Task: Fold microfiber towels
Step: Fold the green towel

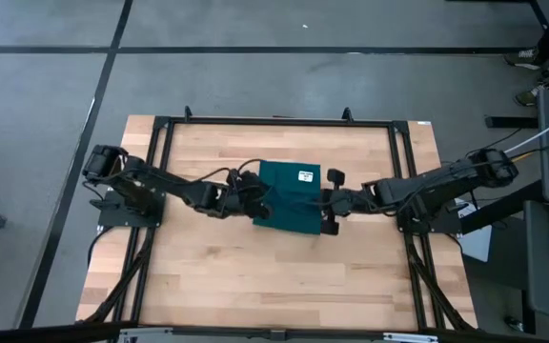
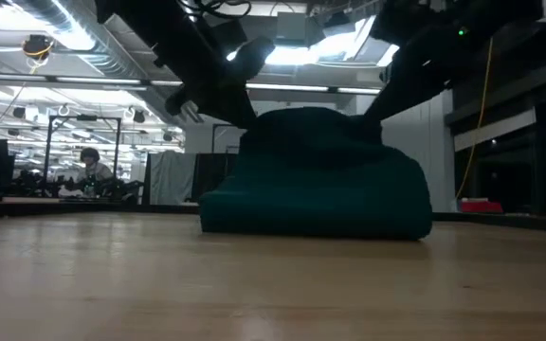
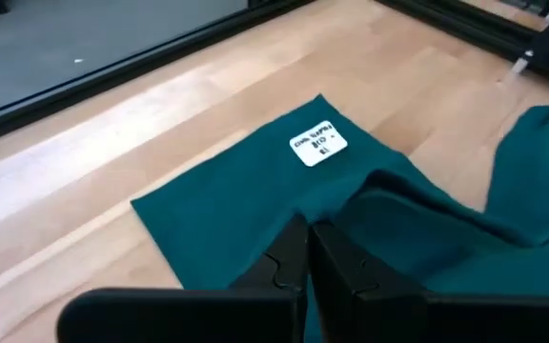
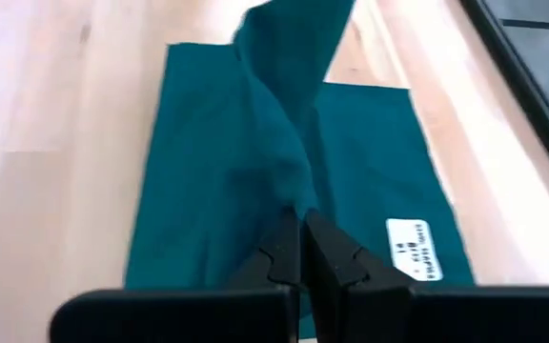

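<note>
The dark teal towel (image 1: pixel 289 200) lies in the middle of the table, its white label (image 1: pixel 305 175) near its far edge. Part of it rests flat on the wood and part is raised, so it stands as a mound in the low view (image 2: pixel 316 175). My left gripper (image 1: pixel 260 202) is shut on cloth at the towel's left side. My right gripper (image 1: pixel 325 204) is shut on cloth at its right side. The flat layer with the label also shows in the left wrist view (image 3: pixel 318 143) and the right wrist view (image 4: pixel 414 250). My left gripper pinches a raised fold of the towel (image 3: pixel 336 214) between its two shut fingers, coming slanting from the table's left. The held cloth runs off toward the other arm (image 3: pixel 541 162), above the flat layer. One layer or several, I cannot tell. My right gripper pinches a raised part of the towel (image 4: pixel 289 195) between its two shut fingers, coming slanting from the table's right. The held cloth runs away from the fingers as a twisted ridge (image 4: pixel 289 57) above the flat layer.
A black metal frame (image 1: pixel 274 121) runs around the wooden table top (image 1: pixel 274 276). Bare wood lies on the near side of the towel. Beyond the table a person (image 2: pixel 91 169) sits far off in the room.
</note>
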Available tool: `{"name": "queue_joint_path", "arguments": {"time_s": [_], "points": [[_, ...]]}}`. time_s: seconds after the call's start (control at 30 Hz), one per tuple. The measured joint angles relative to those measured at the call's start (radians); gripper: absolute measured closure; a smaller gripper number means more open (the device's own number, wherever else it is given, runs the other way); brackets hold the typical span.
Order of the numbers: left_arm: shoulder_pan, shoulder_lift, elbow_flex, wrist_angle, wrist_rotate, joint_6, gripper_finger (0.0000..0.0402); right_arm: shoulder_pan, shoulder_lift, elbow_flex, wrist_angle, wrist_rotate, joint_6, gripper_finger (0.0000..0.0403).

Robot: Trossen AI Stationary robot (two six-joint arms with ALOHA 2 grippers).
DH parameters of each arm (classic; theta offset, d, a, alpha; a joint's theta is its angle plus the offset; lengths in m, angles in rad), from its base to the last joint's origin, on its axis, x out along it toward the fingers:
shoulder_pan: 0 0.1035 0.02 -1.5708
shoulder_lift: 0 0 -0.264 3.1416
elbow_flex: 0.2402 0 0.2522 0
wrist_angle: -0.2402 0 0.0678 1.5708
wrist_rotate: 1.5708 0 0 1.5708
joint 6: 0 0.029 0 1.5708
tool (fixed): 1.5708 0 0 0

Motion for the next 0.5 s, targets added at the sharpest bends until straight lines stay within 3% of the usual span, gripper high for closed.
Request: {"name": "queue_joint_path", "arguments": {"time_s": [0.5], "points": [[0.078,0.000,-0.002,0.002,0.020,0.066,0.0400,-0.150,0.000,0.000,0.006,-0.007,-0.091,0.0400]]}}
